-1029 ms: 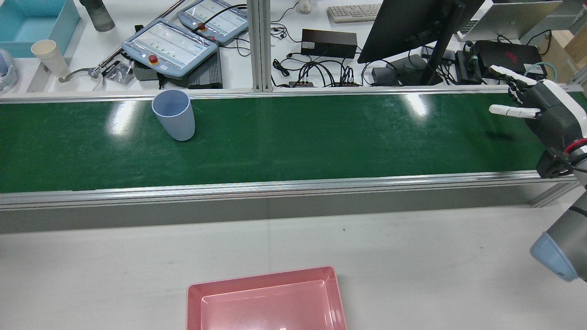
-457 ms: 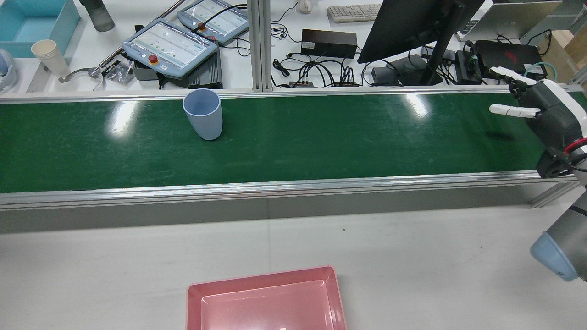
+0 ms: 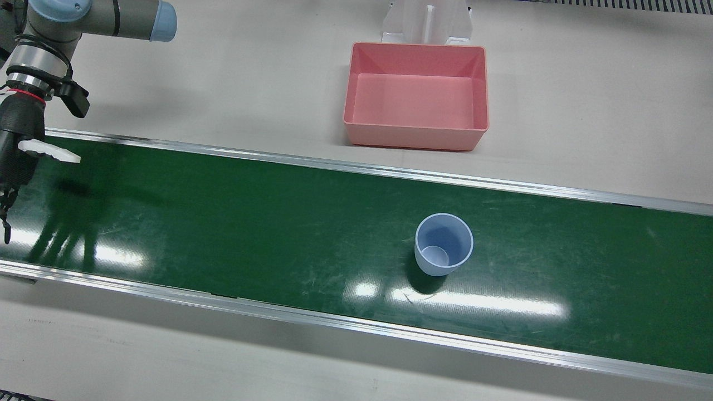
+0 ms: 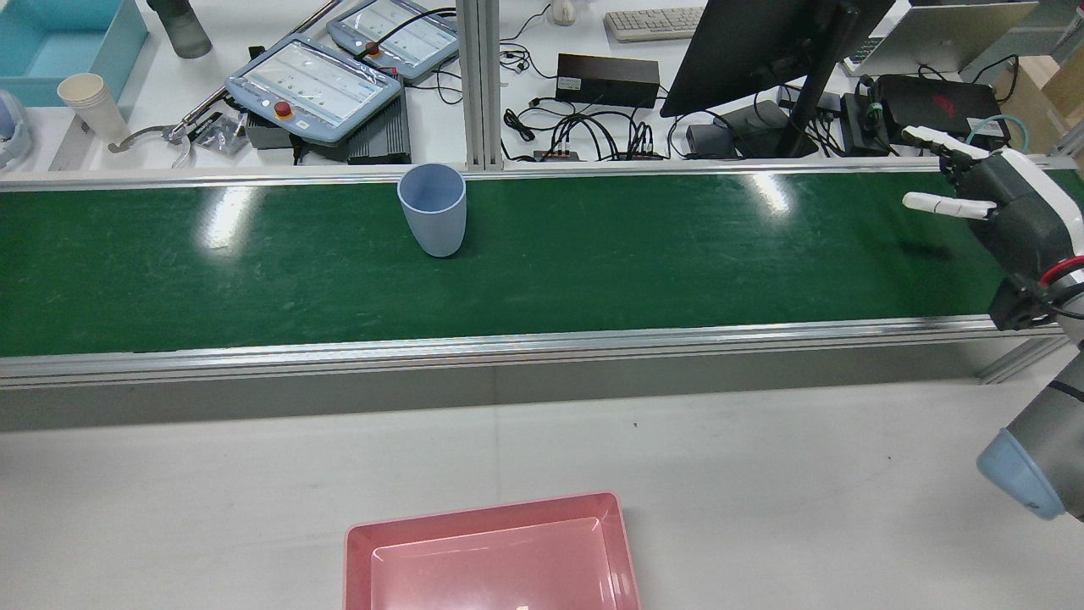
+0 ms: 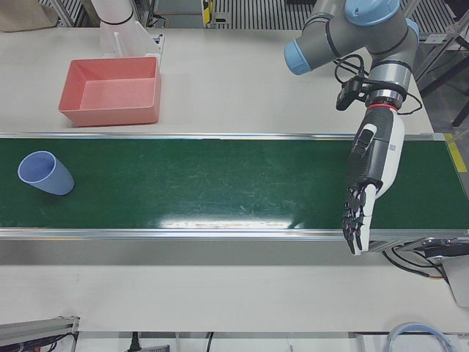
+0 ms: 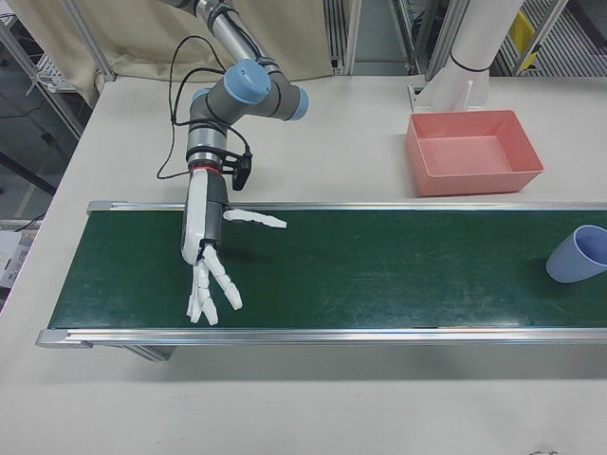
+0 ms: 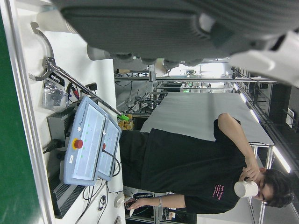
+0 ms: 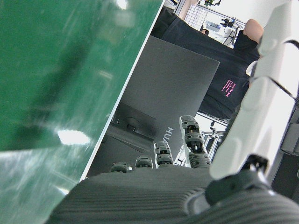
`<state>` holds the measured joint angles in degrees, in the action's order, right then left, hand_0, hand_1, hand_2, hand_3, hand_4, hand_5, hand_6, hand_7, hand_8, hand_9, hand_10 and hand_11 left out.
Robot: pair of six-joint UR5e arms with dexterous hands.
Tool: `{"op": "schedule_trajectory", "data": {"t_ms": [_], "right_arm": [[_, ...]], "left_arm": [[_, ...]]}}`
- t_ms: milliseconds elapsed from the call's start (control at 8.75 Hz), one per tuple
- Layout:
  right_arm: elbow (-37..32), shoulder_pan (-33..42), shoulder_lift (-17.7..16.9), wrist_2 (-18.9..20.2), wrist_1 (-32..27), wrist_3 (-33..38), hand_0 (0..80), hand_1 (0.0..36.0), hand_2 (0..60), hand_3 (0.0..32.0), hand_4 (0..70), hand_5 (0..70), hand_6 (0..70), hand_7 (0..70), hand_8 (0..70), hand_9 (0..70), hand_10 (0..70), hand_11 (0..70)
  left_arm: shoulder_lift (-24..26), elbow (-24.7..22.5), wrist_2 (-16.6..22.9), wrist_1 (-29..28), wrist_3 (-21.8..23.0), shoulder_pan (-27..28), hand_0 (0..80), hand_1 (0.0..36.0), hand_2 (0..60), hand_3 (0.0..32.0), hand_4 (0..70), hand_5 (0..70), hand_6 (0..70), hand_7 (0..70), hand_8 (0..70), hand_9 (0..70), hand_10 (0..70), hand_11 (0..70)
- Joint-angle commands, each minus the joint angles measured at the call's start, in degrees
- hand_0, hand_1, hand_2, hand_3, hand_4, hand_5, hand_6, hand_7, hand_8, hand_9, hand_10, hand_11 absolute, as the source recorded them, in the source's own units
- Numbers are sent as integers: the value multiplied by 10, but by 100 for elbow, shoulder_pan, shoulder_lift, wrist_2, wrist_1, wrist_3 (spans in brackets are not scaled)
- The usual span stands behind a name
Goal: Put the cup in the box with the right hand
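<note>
A pale blue cup [image 4: 433, 208] stands upright on the green conveyor belt [image 4: 677, 254], midway across its width. It also shows in the front view [image 3: 444, 244], the left-front view [image 5: 44, 174] and the right-front view [image 6: 579, 254]. My right hand [image 4: 1008, 207] is open and empty above the belt's right end in the rear view, far from the cup; it also shows in the right-front view [image 6: 201, 251]. My left hand [image 5: 370, 180] is open and empty above the belt's other end. The pink box [image 4: 491, 555] lies empty on the table in front of the belt.
Behind the belt in the rear view are two teach pendants [image 4: 313, 85], a monitor [image 4: 762, 42], cables and a paper cup [image 4: 89, 102]. Aluminium rails [image 4: 508, 346] edge the belt. A white arm pedestal [image 3: 426, 22] stands behind the box.
The cup has travelled along the belt to the right in the rear view, toward my right hand. The right hand has stayed in place, open.
</note>
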<state>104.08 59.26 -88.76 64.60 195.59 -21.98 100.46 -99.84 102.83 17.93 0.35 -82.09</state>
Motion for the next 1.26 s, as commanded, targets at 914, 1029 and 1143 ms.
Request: {"op": "schedule_trajectory", "data": {"t_ms": [914,1029,1143], "right_arm": [[7,-257,104,-18,5,10,443,124,98,0,0,31,47,203,6,26,0,0],[33,-248,96,-18,6,18,442,125,98,0,0,31,46,198,6,25,0,0],[77,-239,78,-18,6,18,440,125,100,0,0,31,44,190,5,24,0,0]], "left_arm": [[0,0,0,0,0,0,0,0,0,0,0,0,0,0,0,0,0,0],[0,0,0,0,0,0,0,0,0,0,0,0,0,0,0,0,0,0],[0,0,0,0,0,-9,0,0,0,0,0,0,0,0,0,0,0,0]]}}
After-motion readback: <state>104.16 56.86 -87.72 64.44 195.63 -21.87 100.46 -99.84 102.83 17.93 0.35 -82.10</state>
